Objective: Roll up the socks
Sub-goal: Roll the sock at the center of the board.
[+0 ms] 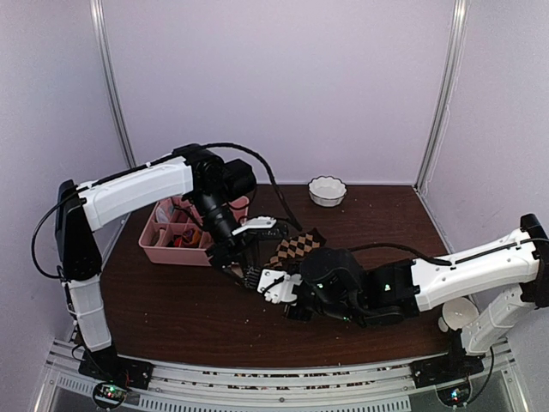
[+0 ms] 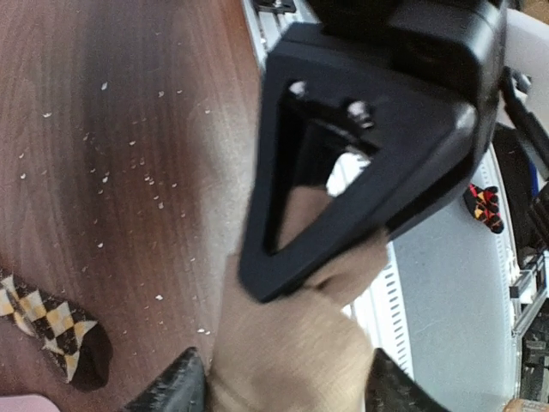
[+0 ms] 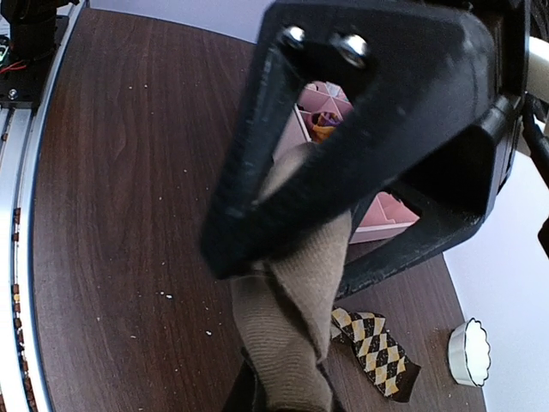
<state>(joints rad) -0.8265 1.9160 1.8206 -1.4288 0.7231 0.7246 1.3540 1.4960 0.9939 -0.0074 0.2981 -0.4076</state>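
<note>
Left of centre the pink tray (image 1: pixel 150 245) sits right beside the work. Next to it the left gripper (image 2: pixel 281 388) has its jaws on either side of the tan sock (image 2: pixel 292 343). Fabric fills the gap, but we cannot tell whether it is pinched or only bracketed. The tan sock hangs between the two grippers over the middle of the table, its long axis running from one gripper to the other. It is creased lengthwise, and we cannot tell toe from cuff. Just beyond lies the argyle sock (image 1: pixel 296 249), flat on the wood and diagonal, its plain dark end seemingly aimed at the white bowl (image 1: pixel 327 190). The right gripper (image 1: pixel 268 286) is clenched on the tan sock.

We see three risks. The fingers of both arms crowd one short stretch of cloth and could knock together. The left jaws, if they only bracket the cloth, could let the fold spring open. Any pull between the arms could drag the sock out of the right pinch
</note>
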